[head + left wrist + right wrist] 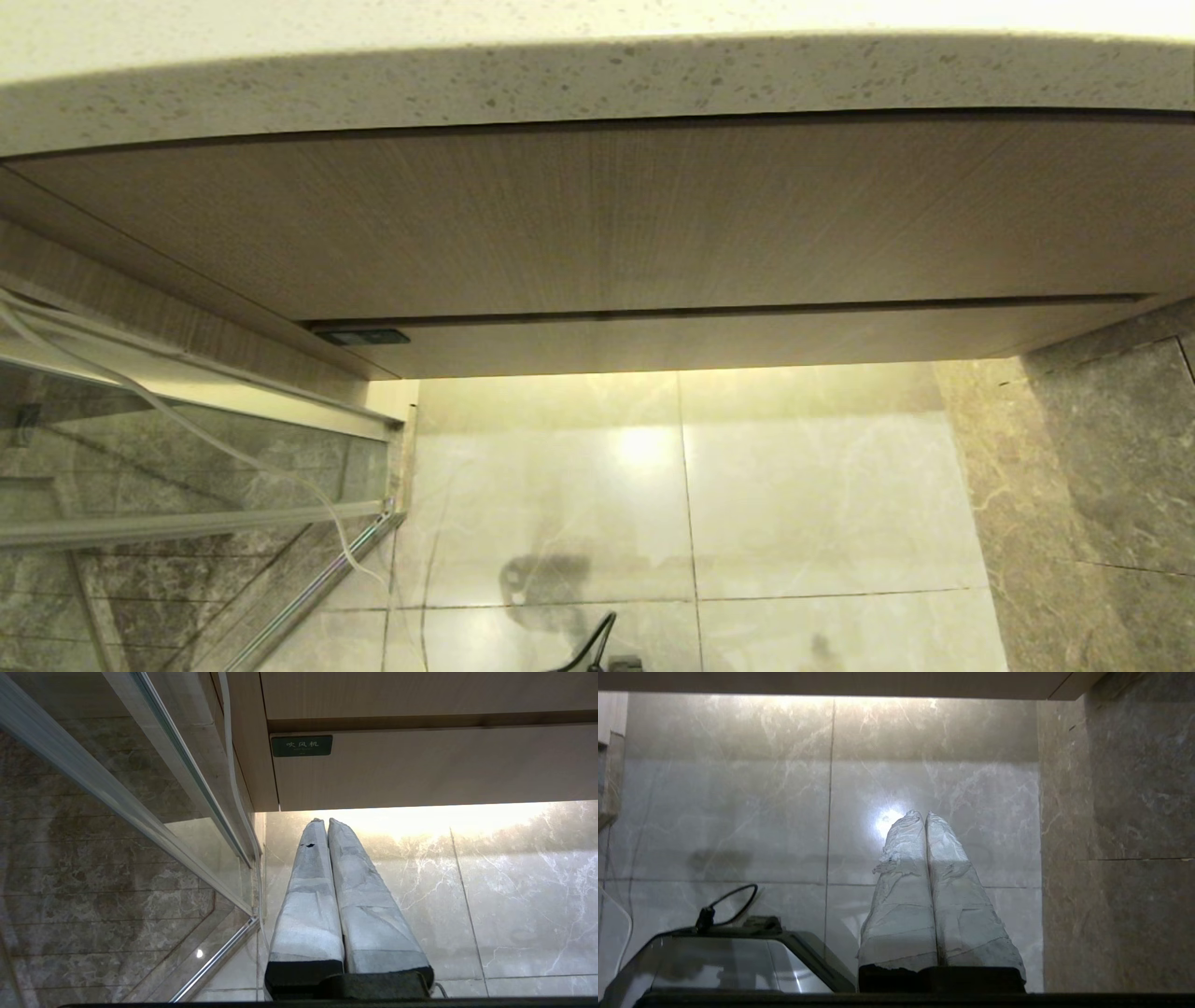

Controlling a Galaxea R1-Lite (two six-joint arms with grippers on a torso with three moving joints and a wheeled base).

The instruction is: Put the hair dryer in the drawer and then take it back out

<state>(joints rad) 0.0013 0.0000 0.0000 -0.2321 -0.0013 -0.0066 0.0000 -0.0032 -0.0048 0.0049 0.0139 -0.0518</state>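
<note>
The drawer (747,341) is shut, its narrow wood-grain front running under the taller wood panel (607,224). A small dark green label (301,745) sits at its left end. The hair dryer is out of view. My left gripper (326,820) is shut with nothing in it and hangs low, in front of and below the drawer (420,765) near its left end. My right gripper (923,813) is also shut and empty, pointing down at the pale floor tiles. Neither gripper shows in the head view.
A speckled stone countertop (597,84) overhangs the cabinet. A glass shower partition (187,467) with a metal frame stands at the left, and a white cord (187,425) trails down along it. A dark marble wall (1102,485) closes the right side. My base (714,952) shows by the right gripper.
</note>
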